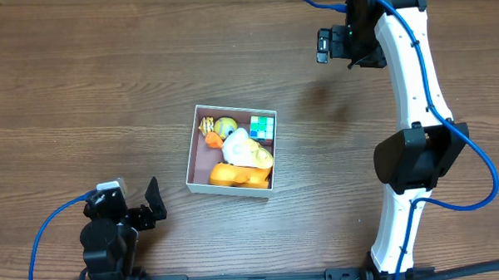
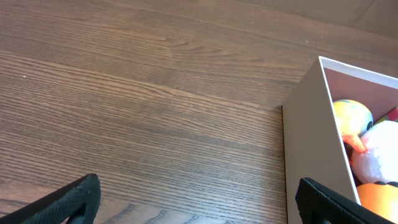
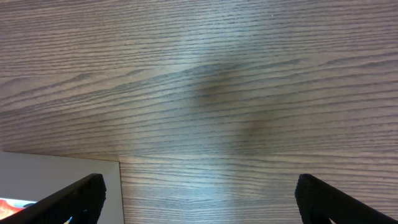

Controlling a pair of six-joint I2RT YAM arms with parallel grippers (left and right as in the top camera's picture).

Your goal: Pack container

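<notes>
At the middle of the table [image 1: 81,96] sits the container [image 1: 191,159], holding several toys, among them an orange toy [image 1: 234,175] along its 6 o'clock wall, a white-and-yellow plush [image 1: 246,150] in the centre, a yellow round toy [image 1: 225,127] at 12 and a green cube [image 1: 263,128] at 1. The left gripper [image 2: 198,186], fingers spread apart and empty, sits at 8 o'clock from it. The right gripper [image 3: 199,183], likewise spread, is at 1 o'clock, well apart.
</notes>
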